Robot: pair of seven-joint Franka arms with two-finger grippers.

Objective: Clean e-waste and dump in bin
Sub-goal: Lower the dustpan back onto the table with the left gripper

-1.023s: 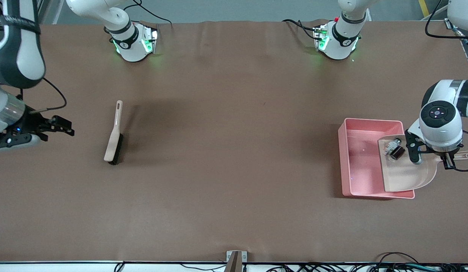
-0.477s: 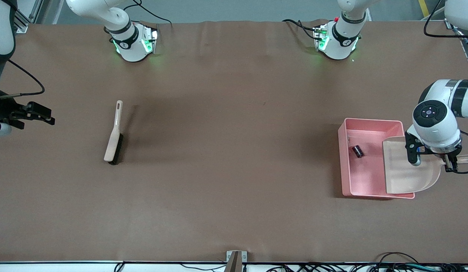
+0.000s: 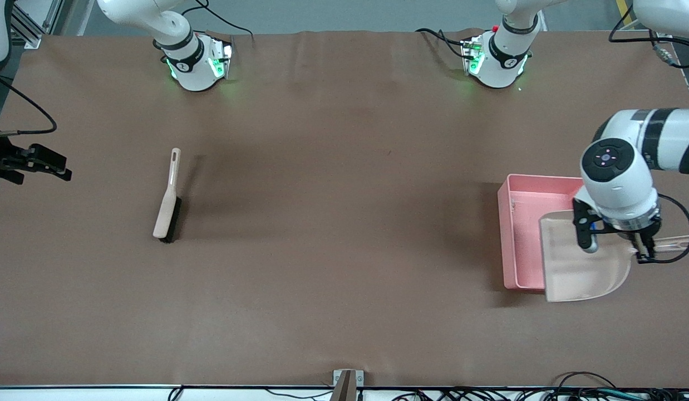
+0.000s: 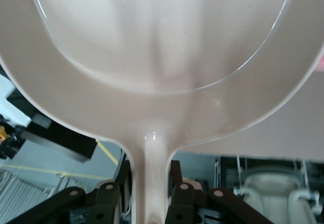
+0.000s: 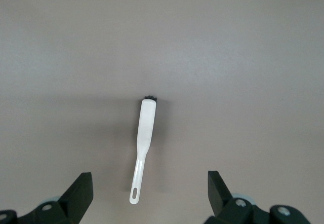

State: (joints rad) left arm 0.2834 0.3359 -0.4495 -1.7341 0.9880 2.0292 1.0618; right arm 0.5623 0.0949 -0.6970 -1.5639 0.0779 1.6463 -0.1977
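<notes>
Looks like the dump step is basically done: the left gripper (image 3: 614, 245), clamped on the handle of the beige dustpan (image 3: 578, 267), holds it tipped over the pink bin (image 3: 514, 239) at the frame's right, pan empty. The e-waste isn't visible now; half a second ago the maroon block lay in the bin. Next, set the pan down. Right gripper (image 3: 35, 164), open, waits at the left edge, brush (image 3: 167, 203) lying nearby.

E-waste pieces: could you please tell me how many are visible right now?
0. None shows in the dustpan held by the left hand over the bin, or on the bin's visible floor; the dustpan covers part of the bin, so pieces may be hidden.
</notes>
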